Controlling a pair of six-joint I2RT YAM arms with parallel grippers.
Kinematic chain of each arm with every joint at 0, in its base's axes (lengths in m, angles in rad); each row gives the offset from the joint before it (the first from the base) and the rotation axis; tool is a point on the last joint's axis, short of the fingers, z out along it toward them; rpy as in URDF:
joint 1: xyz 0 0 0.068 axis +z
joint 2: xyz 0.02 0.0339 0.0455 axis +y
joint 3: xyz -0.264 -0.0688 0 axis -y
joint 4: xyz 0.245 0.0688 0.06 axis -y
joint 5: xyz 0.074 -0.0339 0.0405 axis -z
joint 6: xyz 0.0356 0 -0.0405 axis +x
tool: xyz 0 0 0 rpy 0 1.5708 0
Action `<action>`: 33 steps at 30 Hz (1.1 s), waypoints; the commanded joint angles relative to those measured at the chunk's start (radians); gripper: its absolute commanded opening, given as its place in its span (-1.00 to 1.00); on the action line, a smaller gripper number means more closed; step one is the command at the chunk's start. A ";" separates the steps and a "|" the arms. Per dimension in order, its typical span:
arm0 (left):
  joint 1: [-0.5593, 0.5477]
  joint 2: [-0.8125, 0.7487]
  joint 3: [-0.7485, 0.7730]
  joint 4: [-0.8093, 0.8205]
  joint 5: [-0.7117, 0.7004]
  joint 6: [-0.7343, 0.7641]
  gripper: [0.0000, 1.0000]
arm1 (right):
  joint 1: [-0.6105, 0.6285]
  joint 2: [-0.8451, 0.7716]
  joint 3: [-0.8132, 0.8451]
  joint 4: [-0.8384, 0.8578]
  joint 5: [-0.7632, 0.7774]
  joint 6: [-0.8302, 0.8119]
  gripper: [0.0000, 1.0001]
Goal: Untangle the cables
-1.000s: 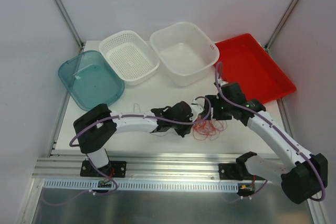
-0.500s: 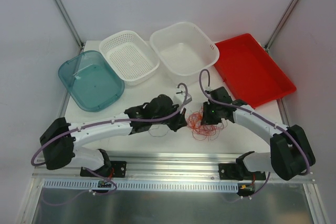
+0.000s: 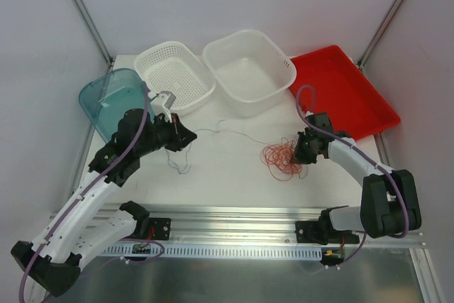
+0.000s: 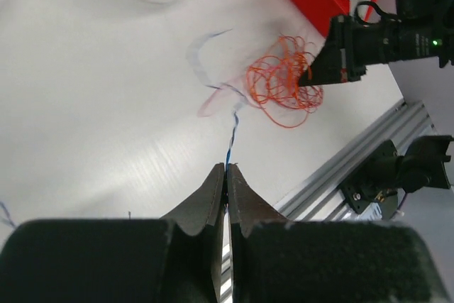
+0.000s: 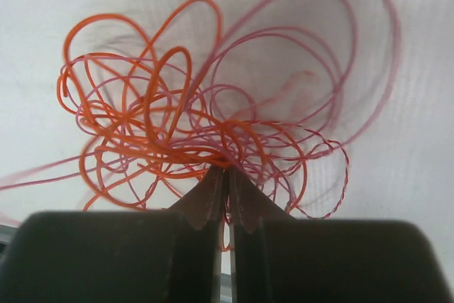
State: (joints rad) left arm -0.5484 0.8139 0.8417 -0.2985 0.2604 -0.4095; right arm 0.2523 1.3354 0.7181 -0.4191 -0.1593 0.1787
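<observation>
The cables (image 3: 281,159) lie as a loopy red-orange tangle on the white table, right of centre. My right gripper (image 3: 300,152) is at the tangle's right edge and shut on it. In the right wrist view the closed gripper (image 5: 227,169) pinches several orange strands (image 5: 177,133). My left gripper (image 3: 187,135) is far to the left, beside the teal tub. It (image 4: 227,167) is shut on one thin blue-white strand (image 4: 232,136), which runs stretched across the table to the tangle (image 4: 280,84). A short loose end (image 3: 179,164) hangs below it.
Along the back stand a teal tub (image 3: 106,101), partly hidden by the left arm, a white perforated basket (image 3: 174,76), a white tub (image 3: 248,69) and a red tray (image 3: 344,97). An aluminium rail (image 3: 234,219) runs along the table's near edge.
My left arm has swung left and back, drawing one thin strand out of the tangle. My right gripper has closed on the tangle and shifted slightly right.
</observation>
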 commanded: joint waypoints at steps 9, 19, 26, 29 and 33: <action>0.232 -0.018 0.253 -0.323 -0.068 0.086 -1.00 | -0.099 -0.080 0.012 -0.112 -0.028 -0.019 -0.99; 0.231 0.065 0.388 -0.320 0.013 0.074 -1.00 | -0.064 -0.142 0.086 -0.176 -0.098 -0.079 -0.17; 0.232 0.189 0.629 -0.321 0.005 0.058 -1.00 | -0.002 -0.225 0.150 -0.257 -0.065 -0.104 0.54; 0.232 0.251 0.752 -0.321 -0.024 0.075 -1.00 | 0.015 -0.267 0.175 -0.288 -0.049 -0.113 0.66; 0.234 0.332 0.936 -0.321 -0.065 0.123 -1.00 | 0.031 -0.323 0.195 -0.313 -0.058 -0.117 0.70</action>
State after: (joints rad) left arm -0.3195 1.1099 1.6547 -0.6376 0.2382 -0.3401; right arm 0.2699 1.0641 0.8646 -0.6750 -0.2176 0.0826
